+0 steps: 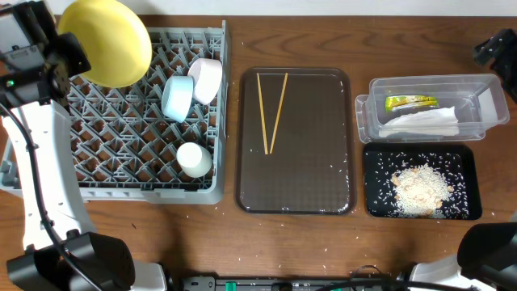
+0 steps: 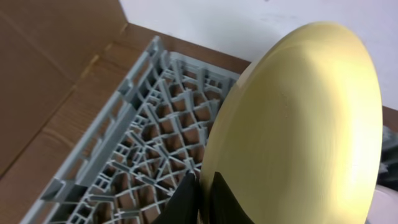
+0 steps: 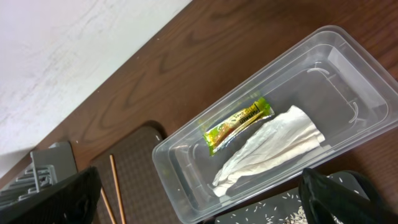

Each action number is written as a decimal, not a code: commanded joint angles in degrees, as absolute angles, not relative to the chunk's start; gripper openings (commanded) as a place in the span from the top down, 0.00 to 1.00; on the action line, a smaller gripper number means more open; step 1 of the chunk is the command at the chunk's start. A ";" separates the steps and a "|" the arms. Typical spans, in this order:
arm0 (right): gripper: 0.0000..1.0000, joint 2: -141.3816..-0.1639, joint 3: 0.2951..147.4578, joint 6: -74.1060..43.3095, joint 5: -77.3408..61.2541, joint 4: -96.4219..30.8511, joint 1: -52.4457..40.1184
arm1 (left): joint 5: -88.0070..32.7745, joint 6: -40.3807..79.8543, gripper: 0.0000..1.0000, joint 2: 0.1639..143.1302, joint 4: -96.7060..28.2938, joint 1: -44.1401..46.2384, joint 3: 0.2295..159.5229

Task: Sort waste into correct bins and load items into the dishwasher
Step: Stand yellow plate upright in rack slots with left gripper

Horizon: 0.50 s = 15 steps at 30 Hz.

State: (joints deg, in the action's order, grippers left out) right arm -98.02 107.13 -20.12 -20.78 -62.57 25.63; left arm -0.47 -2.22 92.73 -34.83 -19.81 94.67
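While its 2 black fingers pinch the lower rim of the yellow plate, the left gripper holds this plate on edge above the far left corner of the grey rack. I cannot tell if the plate touches the rack. In the rack, a light blue bowl and a white bowl lie on their sides, touching each other, and a white cup sits near the front edge.

The right gripper is spread wide and empty above the clear tub, where a green-and-yellow wrapper and a white napkin lie side by side. Just beside the tub, the black tray carries the rice crumbs. Between rack and tub, 2 chopsticks form a narrow V on the brown tray.
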 commanded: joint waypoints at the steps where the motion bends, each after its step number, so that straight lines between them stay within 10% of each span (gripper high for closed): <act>1: 0.01 -97.41 107.77 -19.22 -20.58 -62.63 25.26 | 3.70 -4.54 0.93 92.12 -31.51 -19.92 91.02; 15: 0.01 -97.41 107.77 -19.22 -20.58 -62.63 25.26 | 6.09 -5.80 0.93 96.03 -18.72 -19.92 80.73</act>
State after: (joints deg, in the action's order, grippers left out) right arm -98.02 107.13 -20.12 -20.78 -62.57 25.63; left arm 5.13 -4.97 93.95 -19.38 -19.81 81.14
